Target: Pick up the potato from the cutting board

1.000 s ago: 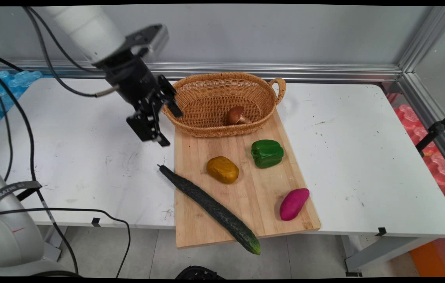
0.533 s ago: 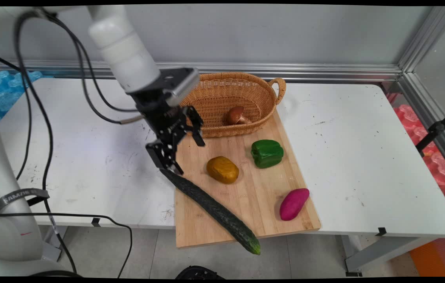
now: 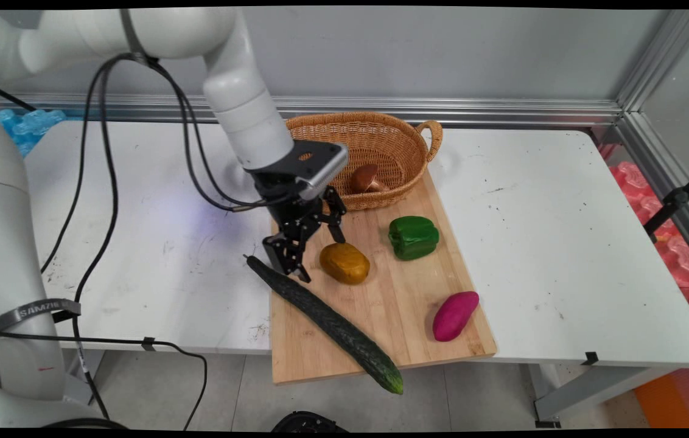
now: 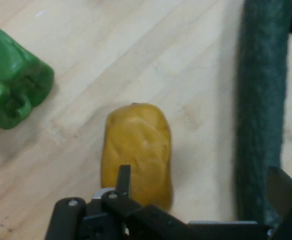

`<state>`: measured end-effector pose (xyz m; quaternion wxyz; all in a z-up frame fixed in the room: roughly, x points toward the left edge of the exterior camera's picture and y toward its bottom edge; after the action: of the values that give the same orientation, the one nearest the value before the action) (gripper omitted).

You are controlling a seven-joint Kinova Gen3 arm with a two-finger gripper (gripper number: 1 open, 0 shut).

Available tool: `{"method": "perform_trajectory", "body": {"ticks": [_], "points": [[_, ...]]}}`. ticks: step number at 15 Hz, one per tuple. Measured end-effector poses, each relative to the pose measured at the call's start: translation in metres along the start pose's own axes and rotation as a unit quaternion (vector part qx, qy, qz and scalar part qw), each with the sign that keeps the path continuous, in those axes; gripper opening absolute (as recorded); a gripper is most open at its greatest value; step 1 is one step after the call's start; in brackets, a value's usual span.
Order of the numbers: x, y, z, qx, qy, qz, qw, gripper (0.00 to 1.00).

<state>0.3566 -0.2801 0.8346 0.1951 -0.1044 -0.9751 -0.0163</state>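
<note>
A: Since the fingers (image 3: 314, 252) dropped from beside the basket (image 3: 353, 159) a second ago, they're spread wide, gripping nothing, low over the board (image 3: 381, 304) between the cucumber (image 3: 326, 322) and the potato (image 3: 344, 263).

B: Potato's right beside them, cucumber partly off onto the counter (image 3: 563, 231). And the basket?

A: Only a mushroom (image 3: 366, 178) inside. The pepper (image 3: 414, 237) and purple sweet potato (image 3: 455, 315) lie on the board.
</note>
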Motion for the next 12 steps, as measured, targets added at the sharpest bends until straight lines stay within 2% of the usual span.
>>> {"method": "perform_trajectory", "body": {"ticks": [9,10,12], "points": [[0.005,-0.027,0.033,-0.001,-0.013,0.02,0.9997,1.0],[0.006,-0.028,0.035,-0.003,-0.013,0.022,0.9997,0.0],[0.006,-0.03,0.038,-0.007,-0.014,0.025,0.9996,0.0]]}}
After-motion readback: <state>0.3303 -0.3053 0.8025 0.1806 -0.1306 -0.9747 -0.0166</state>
